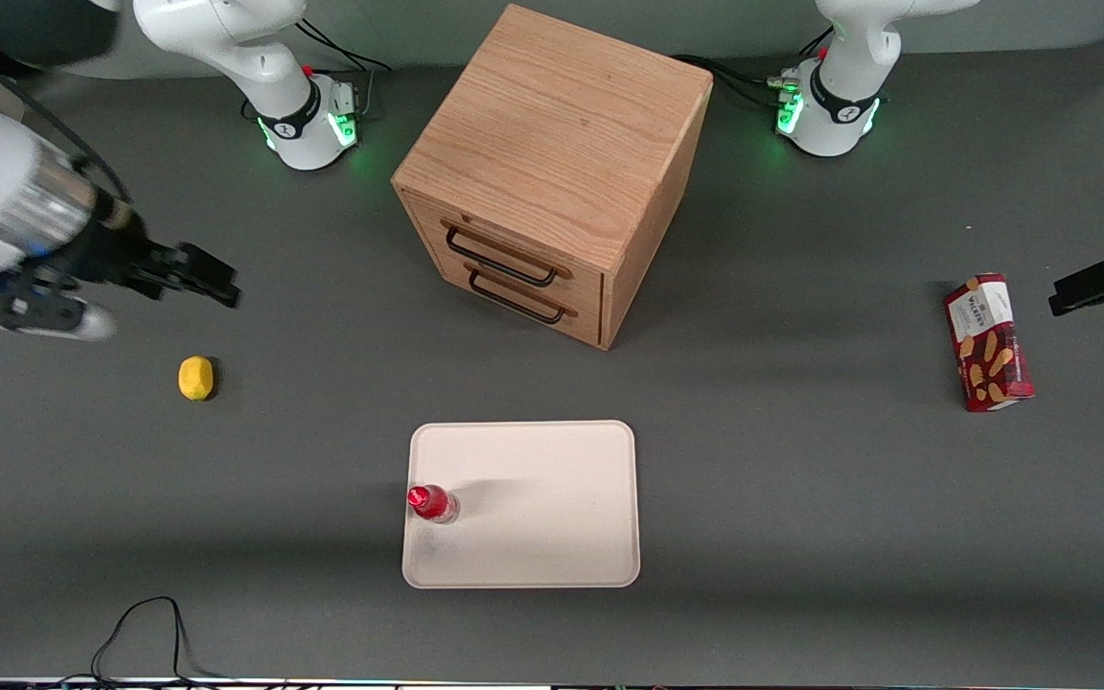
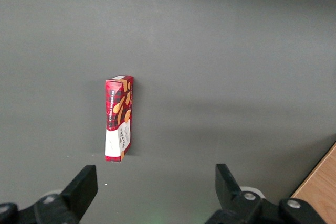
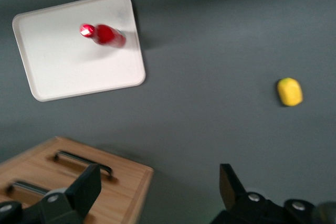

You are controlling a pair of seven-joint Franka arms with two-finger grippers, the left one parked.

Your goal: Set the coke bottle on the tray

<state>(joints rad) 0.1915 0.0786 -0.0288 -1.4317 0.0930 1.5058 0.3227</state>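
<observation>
The coke bottle (image 1: 432, 503) (image 3: 103, 34), small and red with a red cap, stands upright on the cream-pink tray (image 1: 533, 517) (image 3: 58, 72), close to the tray edge nearest the working arm's end. My right gripper (image 1: 212, 280) (image 3: 160, 187) hangs open and empty high above the table, toward the working arm's end, well apart from the tray and above the lemon's area.
A yellow lemon (image 1: 195, 377) (image 3: 290, 91) lies on the grey table below the gripper. A wooden two-drawer cabinet (image 1: 552, 172) (image 3: 68, 182) stands farther from the camera than the tray. A red snack box (image 1: 988, 342) (image 2: 119, 117) lies toward the parked arm's end.
</observation>
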